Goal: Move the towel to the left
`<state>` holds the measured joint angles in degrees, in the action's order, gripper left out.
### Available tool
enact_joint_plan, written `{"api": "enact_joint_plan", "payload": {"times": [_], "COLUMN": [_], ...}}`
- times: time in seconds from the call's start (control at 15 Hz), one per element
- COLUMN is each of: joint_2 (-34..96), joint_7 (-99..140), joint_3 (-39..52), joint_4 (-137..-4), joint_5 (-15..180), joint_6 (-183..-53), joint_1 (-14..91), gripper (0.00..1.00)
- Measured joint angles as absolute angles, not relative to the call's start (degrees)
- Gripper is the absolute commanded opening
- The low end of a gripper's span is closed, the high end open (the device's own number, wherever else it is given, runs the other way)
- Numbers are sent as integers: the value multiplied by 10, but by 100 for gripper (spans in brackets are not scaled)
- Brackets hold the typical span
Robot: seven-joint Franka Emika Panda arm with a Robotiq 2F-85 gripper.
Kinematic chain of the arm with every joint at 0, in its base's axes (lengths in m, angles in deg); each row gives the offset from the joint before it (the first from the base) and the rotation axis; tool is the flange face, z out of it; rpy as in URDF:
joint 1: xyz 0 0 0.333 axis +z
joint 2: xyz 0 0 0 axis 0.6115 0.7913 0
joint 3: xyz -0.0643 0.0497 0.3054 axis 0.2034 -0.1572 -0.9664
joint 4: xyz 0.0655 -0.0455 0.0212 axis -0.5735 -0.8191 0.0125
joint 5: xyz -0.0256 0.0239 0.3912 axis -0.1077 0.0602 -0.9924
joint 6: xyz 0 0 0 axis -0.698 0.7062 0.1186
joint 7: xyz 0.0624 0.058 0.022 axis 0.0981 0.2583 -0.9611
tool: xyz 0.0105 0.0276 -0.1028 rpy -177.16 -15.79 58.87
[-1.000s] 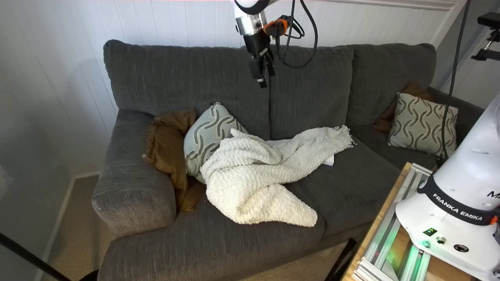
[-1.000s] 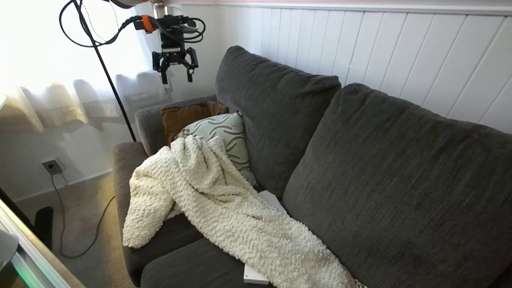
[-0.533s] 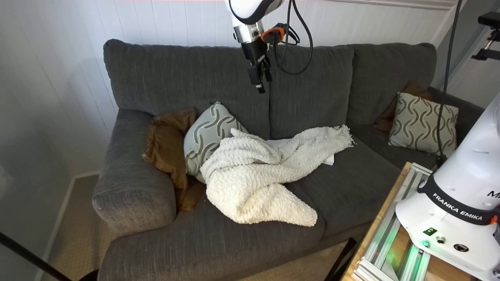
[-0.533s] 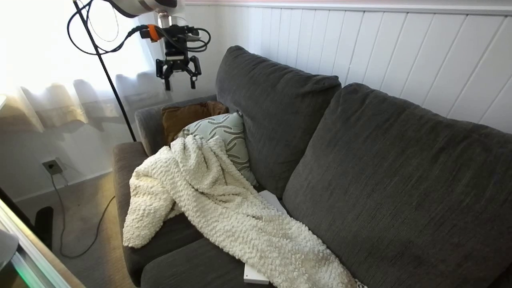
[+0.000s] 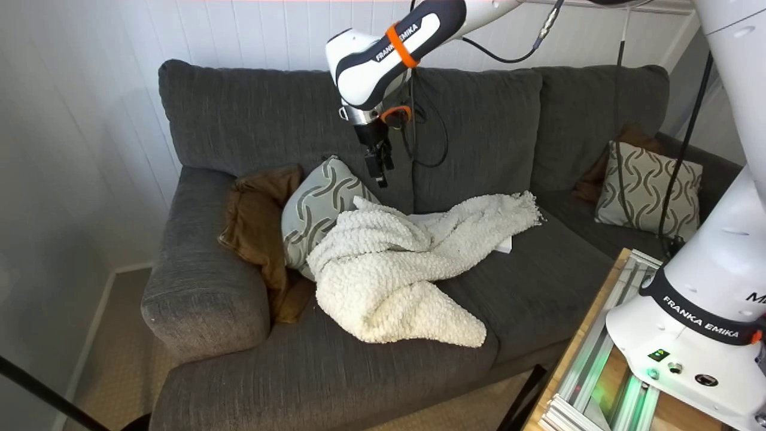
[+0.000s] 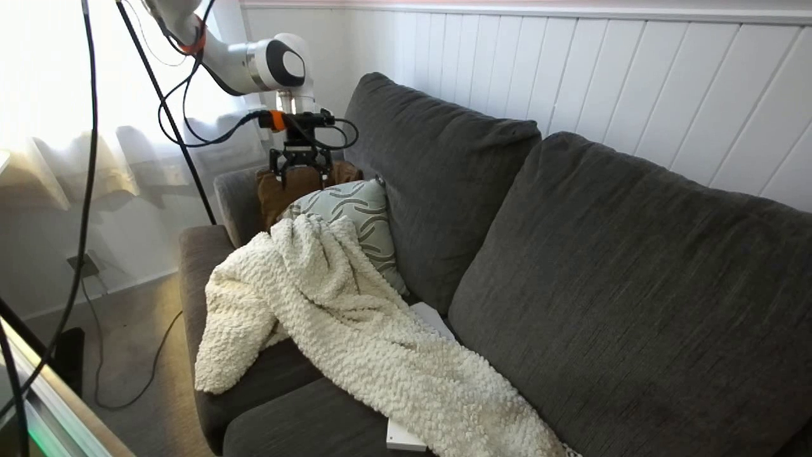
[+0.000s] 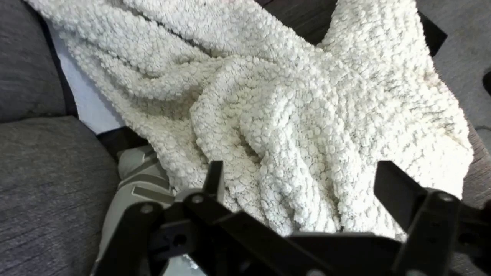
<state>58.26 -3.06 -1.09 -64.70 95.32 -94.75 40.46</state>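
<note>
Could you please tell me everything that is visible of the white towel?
The towel is creamy white, thick-looking and nubby, with a fringe at one end. It lies crumpled in loose folds along the grey sofa. One corner reaches toward the sofa's front. Its bunched part seems to lean on a patterned cushion, and a flat white object shows from under the towel. The open tool hangs above it, not touching.

Towel (image 5: 371, 287) on sofa (image 5: 251, 383), partly over a pillow (image 5: 314, 209)
</note>
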Motion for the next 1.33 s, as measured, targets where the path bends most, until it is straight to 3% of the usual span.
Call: {"api": "enact_joint_plan", "payload": {"times": [1.33], "joint_2": [727], "joint_7": [-247], "joint_3": [-34], "joint_4": [-528], "joint_5": [949], "joint_6": [-1022], "joint_1": [387], "gripper": [100]}}
